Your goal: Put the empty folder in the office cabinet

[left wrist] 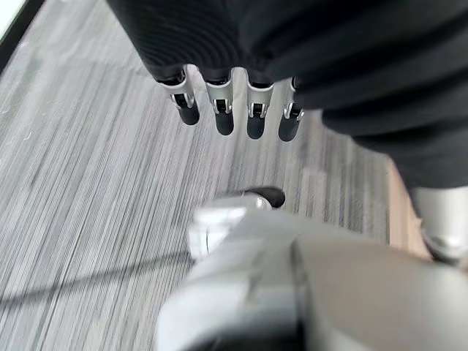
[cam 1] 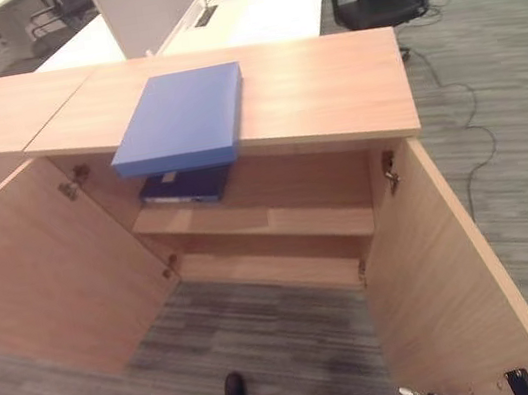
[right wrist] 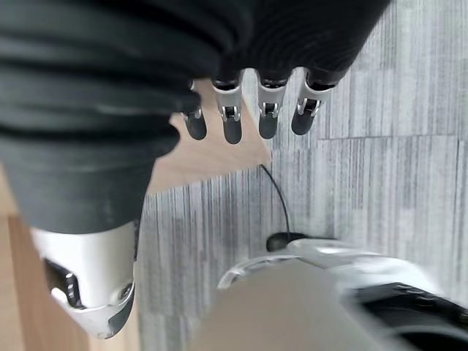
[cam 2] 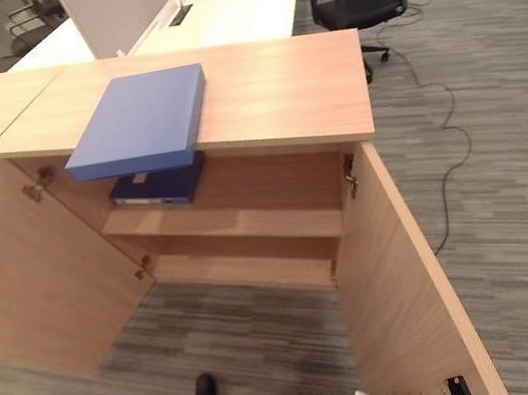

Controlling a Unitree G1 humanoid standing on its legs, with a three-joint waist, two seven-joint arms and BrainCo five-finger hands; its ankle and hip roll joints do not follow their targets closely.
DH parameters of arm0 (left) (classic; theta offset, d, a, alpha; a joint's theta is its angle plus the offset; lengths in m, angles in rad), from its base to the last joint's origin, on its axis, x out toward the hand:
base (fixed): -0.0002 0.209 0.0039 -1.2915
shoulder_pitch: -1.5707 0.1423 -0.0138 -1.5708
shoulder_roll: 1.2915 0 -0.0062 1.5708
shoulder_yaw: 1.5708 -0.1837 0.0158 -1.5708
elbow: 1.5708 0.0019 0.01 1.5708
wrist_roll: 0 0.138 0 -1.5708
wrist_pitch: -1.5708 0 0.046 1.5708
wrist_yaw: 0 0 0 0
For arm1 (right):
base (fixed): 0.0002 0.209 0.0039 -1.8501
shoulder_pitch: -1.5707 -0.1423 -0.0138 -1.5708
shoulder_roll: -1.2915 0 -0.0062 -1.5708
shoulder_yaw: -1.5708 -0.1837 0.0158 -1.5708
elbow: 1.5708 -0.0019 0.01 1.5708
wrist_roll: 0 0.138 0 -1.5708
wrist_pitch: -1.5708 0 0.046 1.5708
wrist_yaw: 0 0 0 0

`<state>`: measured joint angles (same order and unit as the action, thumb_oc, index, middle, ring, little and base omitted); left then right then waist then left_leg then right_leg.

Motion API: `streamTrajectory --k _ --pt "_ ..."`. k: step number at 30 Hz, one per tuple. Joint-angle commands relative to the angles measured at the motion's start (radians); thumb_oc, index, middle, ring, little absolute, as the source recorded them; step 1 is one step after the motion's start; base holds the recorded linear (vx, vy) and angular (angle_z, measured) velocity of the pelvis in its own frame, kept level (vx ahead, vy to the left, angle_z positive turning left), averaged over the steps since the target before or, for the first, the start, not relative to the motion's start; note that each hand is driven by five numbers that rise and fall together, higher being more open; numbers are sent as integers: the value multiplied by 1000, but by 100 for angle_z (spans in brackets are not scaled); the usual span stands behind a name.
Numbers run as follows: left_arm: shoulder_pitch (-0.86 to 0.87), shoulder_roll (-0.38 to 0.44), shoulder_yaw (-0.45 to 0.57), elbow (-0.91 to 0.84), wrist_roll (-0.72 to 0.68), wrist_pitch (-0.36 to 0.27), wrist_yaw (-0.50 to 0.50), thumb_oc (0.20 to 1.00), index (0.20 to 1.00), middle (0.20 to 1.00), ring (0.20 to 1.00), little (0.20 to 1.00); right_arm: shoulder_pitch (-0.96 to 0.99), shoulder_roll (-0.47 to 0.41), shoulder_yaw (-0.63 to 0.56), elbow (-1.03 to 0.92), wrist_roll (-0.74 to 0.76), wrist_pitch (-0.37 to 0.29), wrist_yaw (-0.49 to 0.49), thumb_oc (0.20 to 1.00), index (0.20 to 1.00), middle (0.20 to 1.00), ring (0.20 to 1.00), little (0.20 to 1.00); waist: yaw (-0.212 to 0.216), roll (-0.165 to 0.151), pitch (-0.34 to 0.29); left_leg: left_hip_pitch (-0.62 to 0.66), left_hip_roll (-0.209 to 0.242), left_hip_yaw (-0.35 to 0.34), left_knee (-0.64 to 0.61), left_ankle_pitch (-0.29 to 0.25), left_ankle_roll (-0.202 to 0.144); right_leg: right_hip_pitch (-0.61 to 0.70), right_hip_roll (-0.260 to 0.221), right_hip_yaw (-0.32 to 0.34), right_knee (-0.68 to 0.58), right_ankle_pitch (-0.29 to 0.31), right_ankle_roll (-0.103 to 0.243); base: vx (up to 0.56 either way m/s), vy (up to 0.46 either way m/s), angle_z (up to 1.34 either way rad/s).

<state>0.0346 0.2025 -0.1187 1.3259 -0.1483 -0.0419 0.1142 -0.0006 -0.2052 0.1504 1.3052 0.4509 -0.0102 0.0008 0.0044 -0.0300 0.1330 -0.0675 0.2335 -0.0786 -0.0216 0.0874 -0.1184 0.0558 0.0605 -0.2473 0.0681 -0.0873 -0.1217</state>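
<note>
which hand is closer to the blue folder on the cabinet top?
Left, marginally. The blue folder overhangs the cabinet's left front edge; left hand and right hand both hang low over carpet, empty, far from it.

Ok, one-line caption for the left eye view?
Flat blue folder overhanging the front edge of the open light-wood office cabinet, above a dark blue binder lying on its upper shelf.

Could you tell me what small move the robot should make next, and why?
Probably raise one hand toward the blue folder. It lies on the cabinet top, its near edge overhanging the open cabinet, while the left hand and right hand hang open over the carpet, holding nothing.
</note>
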Motion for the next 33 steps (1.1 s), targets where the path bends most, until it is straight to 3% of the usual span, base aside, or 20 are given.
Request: streamTrajectory --k 1,4,8,15,16,18,20,23,26,28,31,33 --pt "-25 -25 -52 16 9 -13 -4 1000 1000 1000 1000 1000 -25 -71 -87 16 8 -25 -27 1000 1000 1000 1000 1000 12 42 -10 55 -23 54 -27 -9 10 72 -145 -13 -137 44 203 118 330 -1" --pt "-25 -25 -58 13 15 -13 -3 1000 1000 1000 1000 1000 -23 -72 -93 19 8 -23 -29 1000 1000 1000 1000 1000 8 48 -15 72 -38 61 -46 -15 13 70 -160 -11 -137 51 212 70 236 -1" --pt "-40 -10 -56 2 17 -20 8 1000 1000 1000 1000 1000 -14 -50 -122 24 16 -10 -28 1000 1000 1000 1000 1000 -5 43 -30 99 -153 84 -66 -78 65 44 -264 1 -118 91 271 69 470 2" --pt "-36 -6 -39 0 9 -25 6 1000 1000 1000 1000 1000 -13 -29 -127 13 19 -12 -25 1000 1000 1000 1000 1000 5 32 -30 112 -239 101 -66 -122 116 9 -344 27 -91 131 311 17 292 -4" --pt "-38 1 -38 -7 14 -29 -2 1000 1000 1000 1000 1000 -24 -23 -119 5 11 -14 -20 1000 1000 1000 1000 1000 16 33 -23 120 -274 120 -66 -138 135 -24 -382 13 -58 161 323 -29 371 -25" --pt "-40 3 -38 -9 14 -29 -5 1000 1000 1000 1000 1000 -30 -22 -117 1 12 -15 -18 1000 1000 1000 1000 1000 24 38 -19 121 -279 134 -66 -140 140 -38 -396 -9 -33 162 320 -30 274 -36" --pt "-39 7 -40 -15 16 -26 -13 1000 1000 1000 1000 1000 -38 -18 -111 -3 17 -17 -12 1000 1000 1000 1000 1000 37 50 -8 129 -284 155 -66 -144 146 -37 -421 -100 37 144 296 -23 185 -23" --pt "-38 15 -44 -22 19 -21 -19 1000 1000 1000 1000 1000 -49 -9 -90 -12 23 -21 -7 1000 1000 1000 1000 1000 36 54 5 139 -289 167 -66 -141 155 -29 -374 -109 139 81 257 -8 128 -23" --pt "-35 14 -57 -21 30 -18 -28 1000 1000 1000 1000 1000 -53 1 -65 -13 35 -28 -2 1000 1000 1000 1000 1000 24 46 3 139 -304 149 -66 -128 161 -65 -237 -32 179 2 228 9 30 5" --pt "-39 11 -68 -16 39 -17 -33 1000 1000 1000 1000 1000 -55 7 -49 -12 48 -31 -2 1000 1000 1000 1000 1000 15 37 9 134 -312 137 -66 -116 161 -89 -154 25 162 -13 206 0 -40 13" --pt "-42 3 -95 -2 81 -14 -46 1000 1000 1000 1000 1000 -52 6 -34 -5 52 -32 0 1000 1000 1000 1000 1000 9 22 7 130 -319 118 -66 -108 157 -51 -98 51 56 7 195 14 -100 45" --pt "-37 4 -98 -5 95 -15 -47 1000 1000 1000 1000 1000 -48 7 -25 -4 44 -33 1 1000 1000 1000 1000 1000 9 19 0 135 -309 121 -66 -111 152 -30 -85 44 8 20 194 27 -101 25"
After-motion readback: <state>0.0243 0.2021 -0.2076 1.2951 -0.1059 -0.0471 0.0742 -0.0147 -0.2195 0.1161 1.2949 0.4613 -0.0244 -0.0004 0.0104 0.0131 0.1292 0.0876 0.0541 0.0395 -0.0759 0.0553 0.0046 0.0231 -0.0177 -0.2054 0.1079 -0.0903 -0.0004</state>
